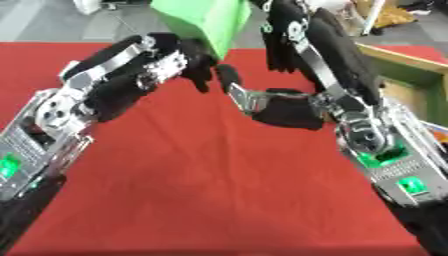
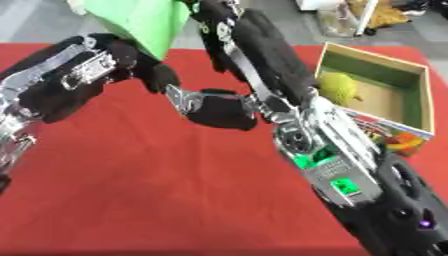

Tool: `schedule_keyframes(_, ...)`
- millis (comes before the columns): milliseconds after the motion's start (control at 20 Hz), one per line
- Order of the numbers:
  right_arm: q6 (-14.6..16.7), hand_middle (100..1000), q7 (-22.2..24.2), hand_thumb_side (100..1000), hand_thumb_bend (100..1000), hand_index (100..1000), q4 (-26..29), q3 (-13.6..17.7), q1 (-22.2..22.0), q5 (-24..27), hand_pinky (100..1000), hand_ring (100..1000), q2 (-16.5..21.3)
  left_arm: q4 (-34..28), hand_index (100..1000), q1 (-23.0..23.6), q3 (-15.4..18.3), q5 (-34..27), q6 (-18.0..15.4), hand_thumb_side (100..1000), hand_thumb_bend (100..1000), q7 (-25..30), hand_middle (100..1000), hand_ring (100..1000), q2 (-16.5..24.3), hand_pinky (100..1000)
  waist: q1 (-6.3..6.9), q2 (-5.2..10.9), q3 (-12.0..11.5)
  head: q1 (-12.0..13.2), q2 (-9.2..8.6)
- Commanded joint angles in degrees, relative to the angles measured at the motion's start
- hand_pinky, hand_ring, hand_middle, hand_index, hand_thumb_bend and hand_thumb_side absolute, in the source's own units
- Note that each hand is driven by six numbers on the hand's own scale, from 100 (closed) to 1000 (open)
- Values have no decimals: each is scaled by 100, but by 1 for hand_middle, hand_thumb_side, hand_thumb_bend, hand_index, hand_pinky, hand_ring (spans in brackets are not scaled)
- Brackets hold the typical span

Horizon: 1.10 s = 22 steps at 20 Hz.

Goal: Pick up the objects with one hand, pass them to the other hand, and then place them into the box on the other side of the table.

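Green block (image 1: 210, 20) held aloft between left hand (image 1: 175, 57) and right hand (image 1: 293, 32), both at it; box (image 2: 418, 95) at right.

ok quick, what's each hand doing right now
Left hand: at the green block, fingers against it; whether they curl round it cannot be told.
Right hand: at the block's other side; grip cannot be told.

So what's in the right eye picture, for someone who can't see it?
Two black-and-silver robot hands, left hand and right hand, meet around a green block held up over a red table. At the right stands an open box with a yellow-green lumpy thing inside.
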<state>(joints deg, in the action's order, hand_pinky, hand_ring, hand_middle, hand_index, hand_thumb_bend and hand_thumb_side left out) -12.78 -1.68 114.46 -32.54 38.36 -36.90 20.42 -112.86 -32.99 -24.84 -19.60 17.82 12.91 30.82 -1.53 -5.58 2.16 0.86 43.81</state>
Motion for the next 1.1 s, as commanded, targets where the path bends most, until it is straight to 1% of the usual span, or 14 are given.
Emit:
schedule_keyframes(50, -101, 151, -88, 352, 238, 716, 13, -154, 57, -99, 162, 315, -18, -173, 690, -237, -20, -17, -100, 703, 144, 47, 549, 575, -70, 819, -2, 76, 8, -21, 31)
schedule_keyframes(200, -210, 143, -244, 346, 241, 690, 13, -155, 55, -145, 155, 308, -25, -173, 689, -269, -57, 39, -161, 697, 139, 135, 549, 575, -72, 819, 5, 77, 14, -23, 31)
schedule_keyframes(600, -458, 123, -612, 325, 210, 621, 13, -175, 35, -167, 133, 291, -35, -173, 692, -335, -136, 306, -347, 676, 130, 414, 551, 580, -73, 821, 13, 82, 25, -25, 31)
schedule_keyframes(800, -594, 101, -811, 283, 156, 540, 13, -177, 23, -108, 113, 275, -42, -173, 693, -346, -161, 392, -408, 671, 128, 504, 553, 582, -78, 821, 14, 85, 29, -28, 31)
schedule_keyframes(950, -689, 100, -1066, 216, 104, 457, 13, -173, 22, -5, 100, 251, -45, -173, 694, -348, -166, 423, -434, 668, 126, 537, 553, 583, -80, 822, 13, 86, 31, -28, 31)
schedule_keyframes(1100, -766, 100, -1431, 167, 100, 398, 13, -164, 25, 111, 100, 232, -45, -173, 694, -348, -174, 436, -449, 670, 126, 563, 554, 584, -77, 823, 13, 86, 32, -26, 31)
